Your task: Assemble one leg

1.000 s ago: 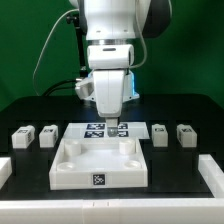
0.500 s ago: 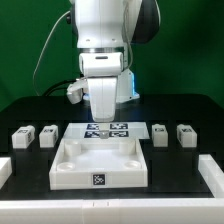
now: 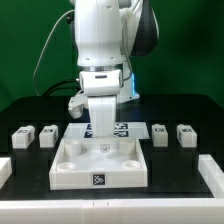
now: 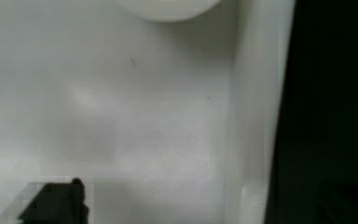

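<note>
Four legs lie on the black table, small white blocks with tags: two at the exterior view's left (image 3: pixel 22 137) (image 3: pixel 47 134) and two at its right (image 3: pixel 160 132) (image 3: pixel 185 133). My gripper (image 3: pixel 103 141) hangs low over the rear part of the large white tray-like piece (image 3: pixel 75 175) and holds nothing. In the wrist view one dark finger (image 4: pixel 55 201) shows far to one side over the tray's white surface (image 4: pixel 140 110), so the jaws stand apart. A round socket (image 4: pixel 169 8) sits at that picture's edge. No leg shows in the wrist view.
The marker board (image 3: pixel 122 128) lies behind the tray, partly hidden by my gripper. White rails lie at the front corners, at the exterior view's left (image 3: pixel 4 172) and right (image 3: pixel 211 176). A green wall stands behind.
The arm has moved toward the exterior view's left and come down, from over the marker board to just above the tray's rear part.
</note>
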Controlling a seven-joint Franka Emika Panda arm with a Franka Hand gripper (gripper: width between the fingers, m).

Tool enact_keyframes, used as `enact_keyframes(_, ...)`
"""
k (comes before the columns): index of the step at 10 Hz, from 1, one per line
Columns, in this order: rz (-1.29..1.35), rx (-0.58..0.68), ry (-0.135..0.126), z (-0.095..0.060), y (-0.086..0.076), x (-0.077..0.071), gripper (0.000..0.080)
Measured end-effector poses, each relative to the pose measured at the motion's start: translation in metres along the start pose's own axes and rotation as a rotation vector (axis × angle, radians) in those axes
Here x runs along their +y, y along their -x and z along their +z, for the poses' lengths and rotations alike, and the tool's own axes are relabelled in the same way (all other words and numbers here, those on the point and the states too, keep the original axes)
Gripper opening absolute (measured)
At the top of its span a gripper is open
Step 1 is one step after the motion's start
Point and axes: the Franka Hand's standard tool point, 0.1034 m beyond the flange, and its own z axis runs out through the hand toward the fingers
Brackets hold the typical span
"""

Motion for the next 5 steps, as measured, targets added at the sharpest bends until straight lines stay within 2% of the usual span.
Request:
enact_keyframes(3,0.012,0.001,-0.010,0.0021,0.0012,-0.0013,0.0614)
enact_keyframes(4,0.012,0.001,-0.012,0.0031,0.0010,-0.0022,0.0440)
enact_keyframes(5,0.012,0.001,-0.012,0.0032,0.0011,-0.0023,0.0440)
